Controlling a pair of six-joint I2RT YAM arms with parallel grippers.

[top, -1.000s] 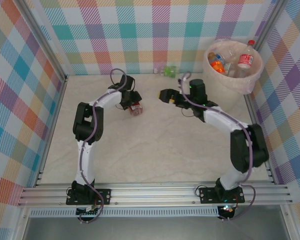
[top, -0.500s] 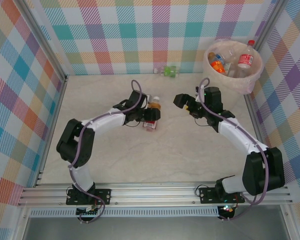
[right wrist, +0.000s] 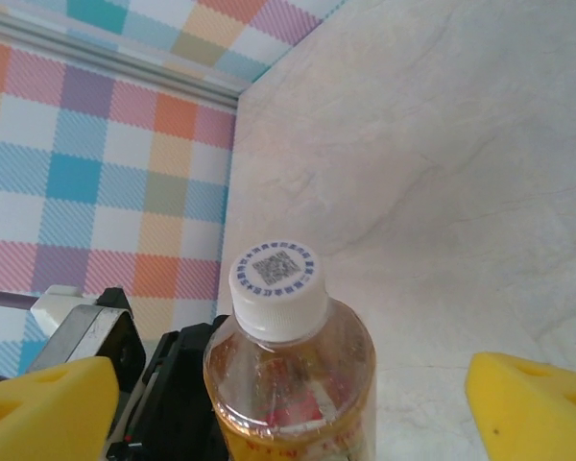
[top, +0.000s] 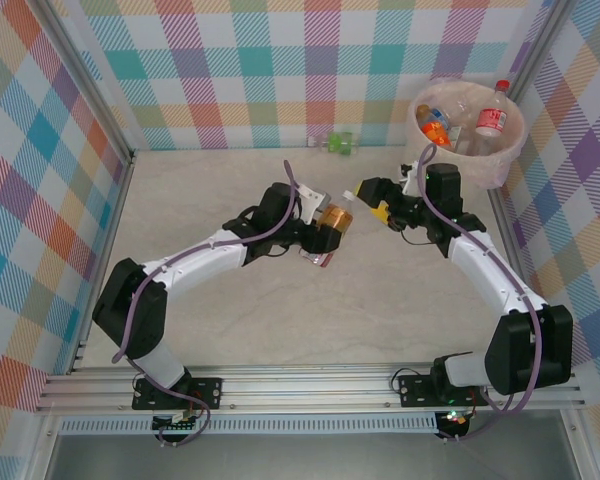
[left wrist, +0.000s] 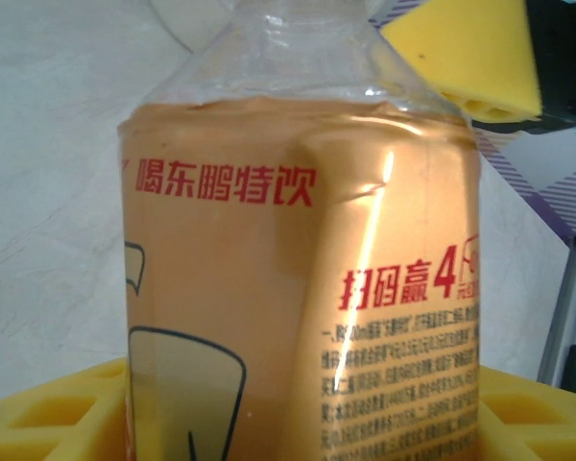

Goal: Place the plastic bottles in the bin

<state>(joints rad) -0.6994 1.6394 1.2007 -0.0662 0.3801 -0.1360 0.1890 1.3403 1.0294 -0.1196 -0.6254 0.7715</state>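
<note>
A: The left gripper is clamped round the orange bottle, holding it clear of the table near the middle. Its white cap points toward the other arm.

B: And the right gripper is right there at the cap end, jaws spread wide. From its wrist camera the yellow pads sit out on either side of the bottle's shoulder, with daylight between pad and plastic. Nothing is gripped on that side.

A: The left wrist camera is tight on the label, which is orange with red Chinese lettering and dented in a little. Yellow padding hugs the bottle's middle on both sides.

B: The bin stands in the far right corner, just beyond the right arm. An orange-capped bottle and a red-capped bottle are already inside.

A: A green bottle lies against the back wall. There's also a red-labelled patch under the left arm. It's probably the lower end of the held bottle, but the arm hides most of it.
</note>
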